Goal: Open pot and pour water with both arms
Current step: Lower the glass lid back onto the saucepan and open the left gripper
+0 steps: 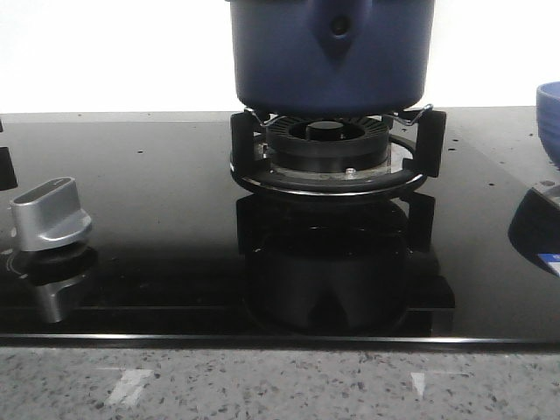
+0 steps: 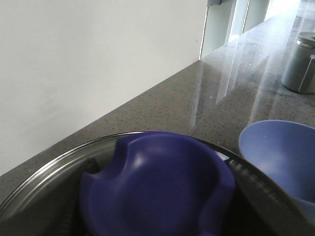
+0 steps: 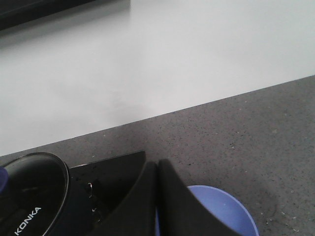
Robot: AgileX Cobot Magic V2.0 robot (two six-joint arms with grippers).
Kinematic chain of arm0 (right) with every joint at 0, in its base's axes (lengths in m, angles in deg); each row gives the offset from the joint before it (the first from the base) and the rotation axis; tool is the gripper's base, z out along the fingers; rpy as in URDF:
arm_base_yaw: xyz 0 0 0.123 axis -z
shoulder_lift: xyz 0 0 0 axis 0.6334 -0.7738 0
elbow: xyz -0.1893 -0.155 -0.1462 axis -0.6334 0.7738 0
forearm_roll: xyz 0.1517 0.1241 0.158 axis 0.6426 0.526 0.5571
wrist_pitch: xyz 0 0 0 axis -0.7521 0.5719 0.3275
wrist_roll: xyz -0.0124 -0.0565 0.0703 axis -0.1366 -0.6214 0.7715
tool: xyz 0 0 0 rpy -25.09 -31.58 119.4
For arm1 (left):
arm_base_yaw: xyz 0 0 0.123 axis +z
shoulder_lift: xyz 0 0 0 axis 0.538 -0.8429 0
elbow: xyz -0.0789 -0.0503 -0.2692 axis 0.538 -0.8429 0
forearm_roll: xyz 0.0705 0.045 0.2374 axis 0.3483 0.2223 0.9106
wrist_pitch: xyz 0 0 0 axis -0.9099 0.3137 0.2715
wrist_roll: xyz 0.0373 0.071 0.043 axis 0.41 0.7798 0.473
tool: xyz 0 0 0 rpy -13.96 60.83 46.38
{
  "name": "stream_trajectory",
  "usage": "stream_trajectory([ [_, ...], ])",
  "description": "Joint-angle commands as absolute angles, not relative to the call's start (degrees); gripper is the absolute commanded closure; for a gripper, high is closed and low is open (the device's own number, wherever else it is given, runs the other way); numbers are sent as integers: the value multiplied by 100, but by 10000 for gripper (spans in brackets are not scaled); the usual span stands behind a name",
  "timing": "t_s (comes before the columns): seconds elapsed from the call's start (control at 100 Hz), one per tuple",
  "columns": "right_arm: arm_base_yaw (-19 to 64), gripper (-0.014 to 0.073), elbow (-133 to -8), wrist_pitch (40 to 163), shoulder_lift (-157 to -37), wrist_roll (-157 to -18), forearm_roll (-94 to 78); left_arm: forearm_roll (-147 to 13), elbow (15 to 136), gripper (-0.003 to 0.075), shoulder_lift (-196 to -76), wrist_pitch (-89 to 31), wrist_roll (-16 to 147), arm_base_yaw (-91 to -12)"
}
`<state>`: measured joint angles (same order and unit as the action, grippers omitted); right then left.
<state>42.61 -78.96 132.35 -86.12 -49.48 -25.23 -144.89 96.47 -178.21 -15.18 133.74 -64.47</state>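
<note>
Count of things on and around the hob

One dark navy pot (image 1: 332,52) on one burner (image 1: 328,144) with one pan support ring (image 1: 262,171); one silver control knob (image 1: 50,214); one glass lid (image 2: 49,172) with one blue knob (image 2: 157,187); one lighter blue bowl (image 2: 280,147); one grey metal canister (image 2: 301,63); one black glass hob (image 1: 157,175); one speckled stone counter (image 3: 256,132).

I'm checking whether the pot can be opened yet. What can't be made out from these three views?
- Pot: front view's top edge cuts off its rim and lid.
- Lid knob: left wrist view shows it close and blurred; left jaws dark and blurred on both sides of it.
- Right gripper: jaws appear pressed together, tips partly hiding the blue bowl.
- Water in the pot: not visible in any view.
</note>
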Motion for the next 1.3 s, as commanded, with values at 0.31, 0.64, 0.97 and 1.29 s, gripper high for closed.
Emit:
stream_trajectory([
  [0.31,4250,662,-8025,12724,-8580,-5004,-2594,-14830,9802,280,-17589,-1399,13493,-6478],
  [0.64,4250,662,-8025,12724,-8580,-5004,-2594,-14830,9802,216,-17154,-1467,13493,-6452],
  [0.97,4250,662,-7923,12888,-8544,-5220,-2594,-14830,9762,273,-16368,-1706,13260,-6182],
  [1.29,3975,662,-6588,12588,-7456,-5905,-2594,-14830,8218,576,-14326,-4050,12858,-6059],
])
